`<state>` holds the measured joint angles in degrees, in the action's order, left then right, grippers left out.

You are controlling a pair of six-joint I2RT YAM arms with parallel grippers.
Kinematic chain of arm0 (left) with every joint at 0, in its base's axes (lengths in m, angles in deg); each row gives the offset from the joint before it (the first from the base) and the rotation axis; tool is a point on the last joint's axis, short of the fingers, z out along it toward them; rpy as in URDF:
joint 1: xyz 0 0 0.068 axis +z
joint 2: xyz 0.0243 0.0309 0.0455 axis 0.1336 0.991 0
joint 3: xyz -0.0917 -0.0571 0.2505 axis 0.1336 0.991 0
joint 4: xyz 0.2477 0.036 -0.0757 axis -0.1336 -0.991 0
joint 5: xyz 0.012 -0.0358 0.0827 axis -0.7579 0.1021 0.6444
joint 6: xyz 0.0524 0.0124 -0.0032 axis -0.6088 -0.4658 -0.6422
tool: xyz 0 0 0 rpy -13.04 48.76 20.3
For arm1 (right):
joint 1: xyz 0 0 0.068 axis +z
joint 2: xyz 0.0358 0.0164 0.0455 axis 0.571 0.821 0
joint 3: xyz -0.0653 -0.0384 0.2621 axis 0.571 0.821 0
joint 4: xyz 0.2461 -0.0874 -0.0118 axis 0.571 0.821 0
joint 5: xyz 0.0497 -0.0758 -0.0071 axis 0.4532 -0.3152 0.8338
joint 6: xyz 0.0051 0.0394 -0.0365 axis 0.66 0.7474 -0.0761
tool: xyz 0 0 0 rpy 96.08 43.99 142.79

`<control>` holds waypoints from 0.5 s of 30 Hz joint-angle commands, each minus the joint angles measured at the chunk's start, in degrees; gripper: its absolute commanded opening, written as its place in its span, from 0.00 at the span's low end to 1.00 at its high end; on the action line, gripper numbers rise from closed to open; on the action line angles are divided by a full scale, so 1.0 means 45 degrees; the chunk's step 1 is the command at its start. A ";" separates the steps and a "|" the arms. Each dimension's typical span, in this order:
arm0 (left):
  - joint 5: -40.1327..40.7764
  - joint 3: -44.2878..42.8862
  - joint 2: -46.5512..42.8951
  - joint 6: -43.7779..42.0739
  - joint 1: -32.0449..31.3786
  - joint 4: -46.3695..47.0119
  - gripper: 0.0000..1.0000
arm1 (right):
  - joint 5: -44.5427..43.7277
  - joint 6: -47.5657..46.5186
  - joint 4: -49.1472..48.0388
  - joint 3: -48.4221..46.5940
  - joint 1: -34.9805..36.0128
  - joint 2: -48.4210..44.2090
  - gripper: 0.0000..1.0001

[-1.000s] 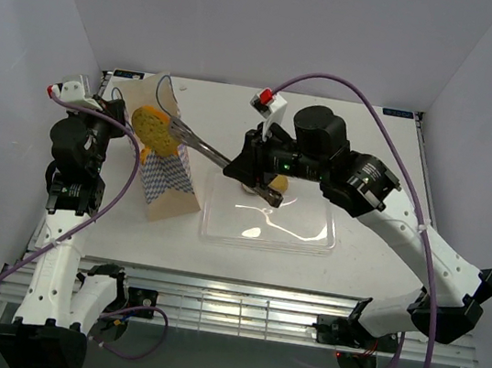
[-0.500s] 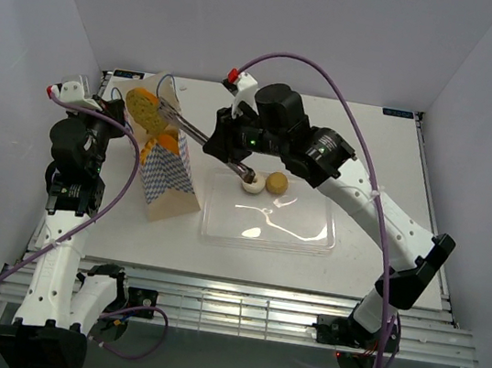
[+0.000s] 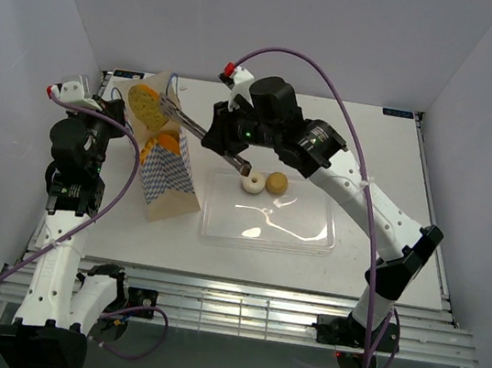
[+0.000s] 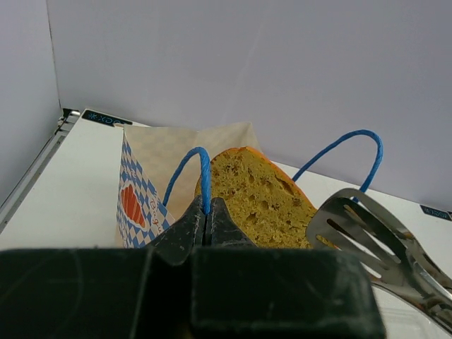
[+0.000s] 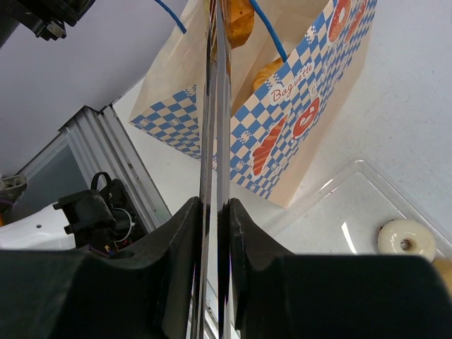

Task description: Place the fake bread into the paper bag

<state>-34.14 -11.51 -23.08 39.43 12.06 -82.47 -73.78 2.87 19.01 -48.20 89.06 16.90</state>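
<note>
White counter (image 3: 389, 159) carries the tan paper bag (image 3: 168, 182) with blue-and-white chequered sides, standing upright at the left with its mouth open. The left end effector (image 4: 206, 229) is clenched on the near blue cord handle (image 4: 201, 176), which seems to hold that mouth open. The right end effector (image 5: 222, 233) grips a pair of slotted metal tongs (image 3: 190, 125), whose tips pinch a brown toast slice (image 3: 149, 109) on edge just above the bag's opening, between the two handles. The step in hand looks like the drop. It would go best if the slice is lowered until most of it is below the rim, kept on edge so that it slips between the cords, and only then let go. The left arm should hold the handle steady, and the tongs should come straight up so that they do not snag a cord or tip the bag. Inside the bag an orange roll (image 3: 167, 143) already shows, so part of the fake bread is packed. The clear plastic tray (image 3: 312, 240) beside the bag holds a pale ring bun (image 3: 252, 183) and a golden bun (image 3: 276, 184), close together at its far edge.
</note>
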 commanded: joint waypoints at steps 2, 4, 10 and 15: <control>0.0084 0.0049 -0.0141 -0.0074 0.0061 0.0089 0.04 | 0.0558 -0.0096 -0.0614 -0.0763 -0.0100 -0.0154 0.27; 0.0084 0.0049 -0.0121 -0.0055 0.0061 0.0089 0.05 | 0.0559 -0.0058 -0.0614 -0.0743 -0.0119 -0.0192 0.30; 0.0084 0.0029 -0.0102 -0.0074 0.0061 0.0069 0.05 | 0.0833 -0.0077 -0.0595 -0.0724 -0.0158 -0.0173 0.34; 0.0084 0.0029 -0.0102 -0.0074 0.0061 0.0069 0.05 | 0.1066 -0.0155 -0.0556 -0.0665 -0.0159 -0.0387 0.33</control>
<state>-34.14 -11.51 -23.08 39.45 12.06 -82.47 -70.72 2.98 18.90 -48.97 88.47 16.90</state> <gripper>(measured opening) 0.045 0.334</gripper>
